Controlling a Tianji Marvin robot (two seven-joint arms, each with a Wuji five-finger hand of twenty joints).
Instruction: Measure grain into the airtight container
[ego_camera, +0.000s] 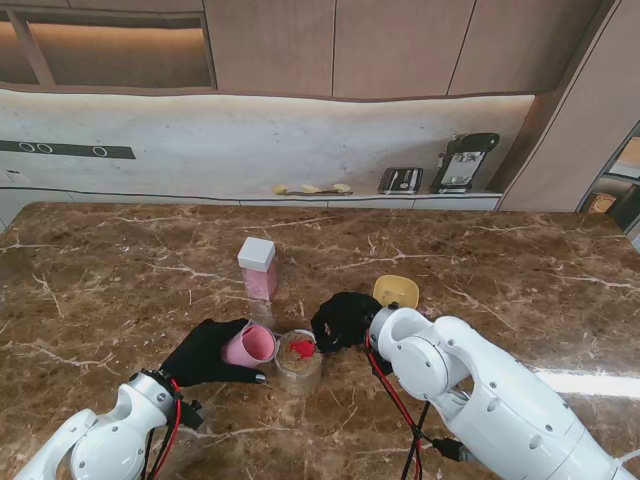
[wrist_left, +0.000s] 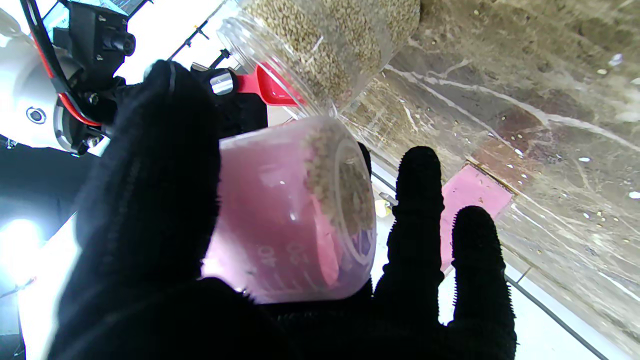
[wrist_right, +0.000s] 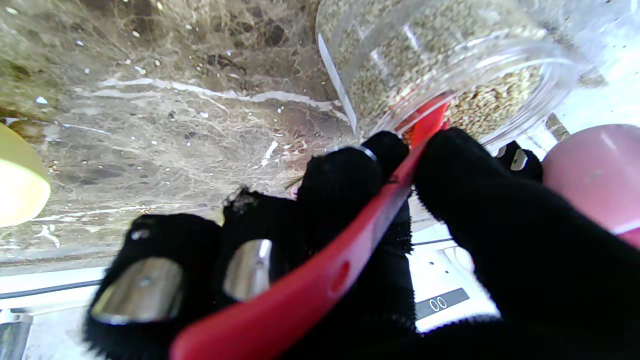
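A clear round jar of grain (ego_camera: 298, 361) stands open on the marble table in front of me. My right hand (ego_camera: 343, 320) is shut on a red scoop (wrist_right: 320, 280), whose bowl (ego_camera: 302, 348) dips into the jar's mouth (wrist_right: 480, 95). My left hand (ego_camera: 205, 353) is shut on a pink measuring cup (ego_camera: 249, 346), tilted beside the jar with its rim toward it. Some grain lies inside the cup (wrist_left: 345, 200). A pink-tinted airtight container with a white lid (ego_camera: 258, 267) stands farther from me, shut.
A yellow bowl stands to the right of my right hand. Loose grains are scattered on the marble (wrist_left: 575, 150). A counter along the back wall holds a toaster (ego_camera: 400, 180) and a coffee machine (ego_camera: 462, 161).
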